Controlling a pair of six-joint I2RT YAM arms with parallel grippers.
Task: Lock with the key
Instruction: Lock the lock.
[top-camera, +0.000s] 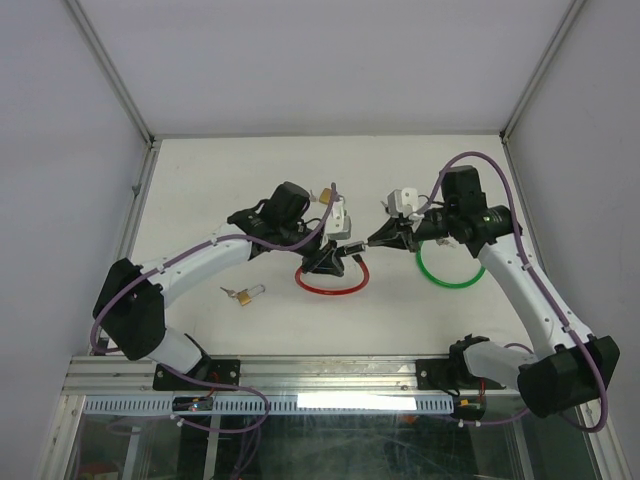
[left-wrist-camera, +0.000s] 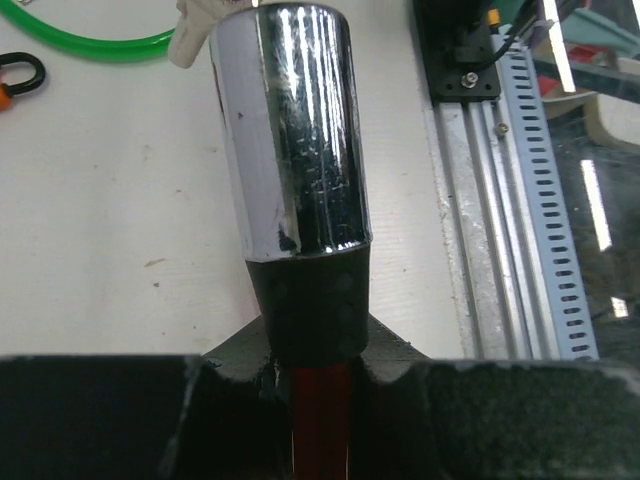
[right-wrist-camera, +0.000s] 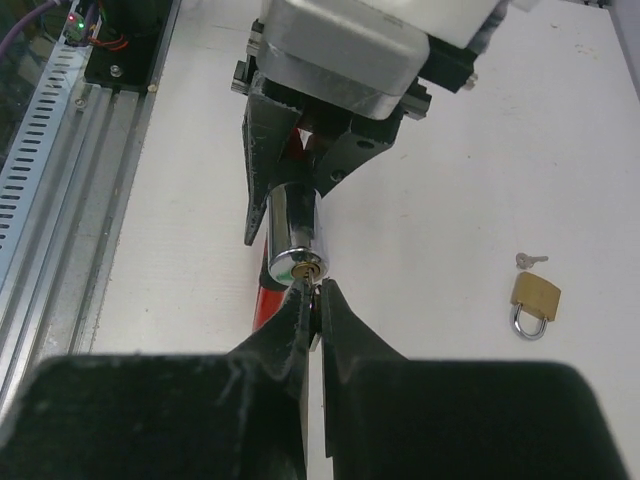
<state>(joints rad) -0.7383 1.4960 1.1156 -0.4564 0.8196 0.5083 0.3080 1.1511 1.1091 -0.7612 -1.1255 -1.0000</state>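
Two arms meeting, left gripper (left-wrist-camera: 310, 345) clamped on chrome lock cylinder (left-wrist-camera: 290, 130), right gripper (right-wrist-camera: 314, 305) pinching key (right-wrist-camera: 313, 284) at its end.

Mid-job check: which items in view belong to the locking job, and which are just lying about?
In use: chrome lock cylinder on the red cable, held by left end effector; key at its keyhole, pinched by right end effector.
Lying about: green cable loop; brass padlock; small loose key beside it.
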